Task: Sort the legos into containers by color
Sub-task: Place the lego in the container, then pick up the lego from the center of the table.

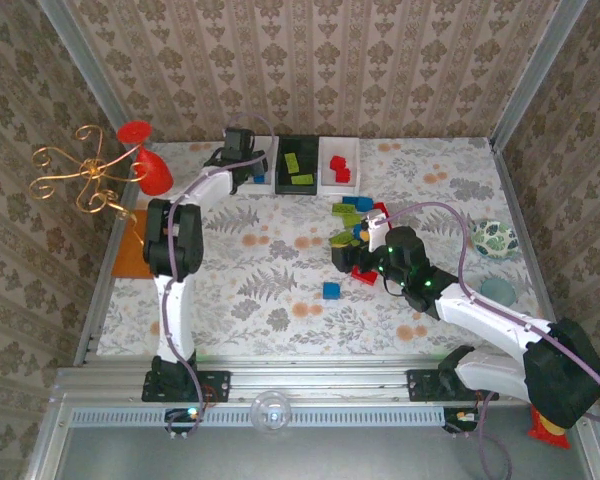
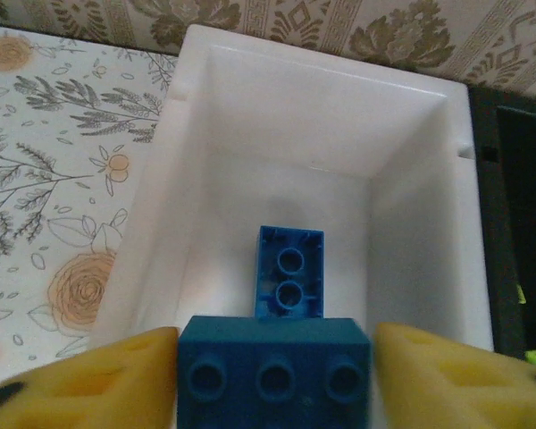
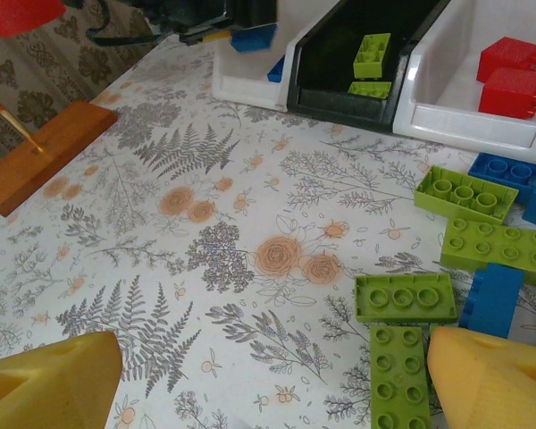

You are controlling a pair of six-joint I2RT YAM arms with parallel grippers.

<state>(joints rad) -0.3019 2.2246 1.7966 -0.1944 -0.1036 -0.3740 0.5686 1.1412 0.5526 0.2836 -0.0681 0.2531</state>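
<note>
Legos [image 1: 352,208] lie loose in a heap on a table [image 1: 270,290] printed with ferns and flowers, with damask wallpaper [image 1: 310,60] around it. They are hard, glossy, studded plastic blocks. Blue ones sit in the left white bin [image 2: 205,134], lime ones in the black bin [image 3: 326,85], and red ones in the right white bin [image 3: 456,116]. The left claw [image 2: 275,380], padded with yellow foam, has a blue brick [image 2: 272,357] between its pads over the left bin; I cannot tell whether it grips. The right claw [image 3: 272,375] gapes wide, holding nothing, raised by the heap.
</note>
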